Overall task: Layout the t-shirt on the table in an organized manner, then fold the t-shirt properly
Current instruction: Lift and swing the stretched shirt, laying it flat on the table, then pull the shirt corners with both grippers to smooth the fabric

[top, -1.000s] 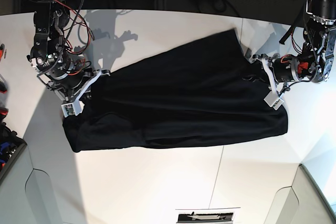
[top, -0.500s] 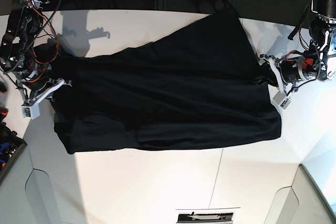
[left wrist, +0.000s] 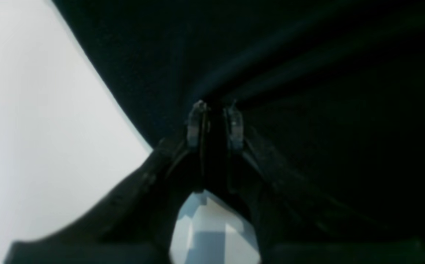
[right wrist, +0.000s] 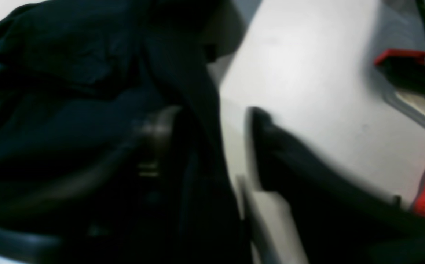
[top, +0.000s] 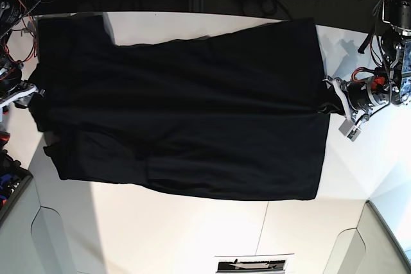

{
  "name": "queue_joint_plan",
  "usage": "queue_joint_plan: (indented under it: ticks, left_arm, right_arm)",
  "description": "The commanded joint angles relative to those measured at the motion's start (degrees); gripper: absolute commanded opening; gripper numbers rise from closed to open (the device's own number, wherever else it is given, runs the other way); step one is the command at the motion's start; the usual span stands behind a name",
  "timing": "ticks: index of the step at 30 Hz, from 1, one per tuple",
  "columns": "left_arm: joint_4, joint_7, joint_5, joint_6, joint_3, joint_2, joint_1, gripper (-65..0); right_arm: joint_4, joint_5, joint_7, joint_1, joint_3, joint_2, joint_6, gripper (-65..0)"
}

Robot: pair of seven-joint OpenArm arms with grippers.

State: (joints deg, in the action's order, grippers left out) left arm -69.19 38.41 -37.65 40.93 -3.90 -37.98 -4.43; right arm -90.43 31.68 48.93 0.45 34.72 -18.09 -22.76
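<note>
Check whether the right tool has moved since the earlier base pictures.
Yes. The right tool has swung outward toward the table's left edge in the base view, spreading the t-shirt wider.

No legible text, label, brand, number or sign is shown in any view. A white card (top: 252, 264) with a dark printed band is seen at the table's (top: 192, 229) near edge in the base view, but its markings are too small to be read. No readable label is seen on the t-shirt (top: 186, 113).
</note>
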Motion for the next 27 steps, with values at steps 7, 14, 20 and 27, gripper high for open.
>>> queue_joint_plan:
  ticks: [7,14,20,27]
  left_arm:
    - [-0.15,1.92,-1.22,-0.93,0.22,-3.91,-1.62,-55.9]
    - [-0.87,2.64,-5.01,-0.93,0.24,-5.97,-1.77,-55.9]
    - [-0.9,3.98,-8.59,-0.93,0.24,-5.81,-1.79,-55.9]
    - [-0.94,4.74,-11.45,-0.93,0.24,-5.84,-1.77,-52.6]
  right_arm:
    - [-1.49,5.01,-1.03,2.99,0.33,-1.11,-3.61,-22.6]
    - [-1.46,4.9,-4.04,4.28,-9.25,-0.7,-6.8,-22.6]
    - [-0.76,-5.46,-8.48,5.64,-20.26,2.32,-4.57,-22.6]
    - [6.47,-13.99,-12.46,10.05,-24.28,5.64,0.98,-22.6]
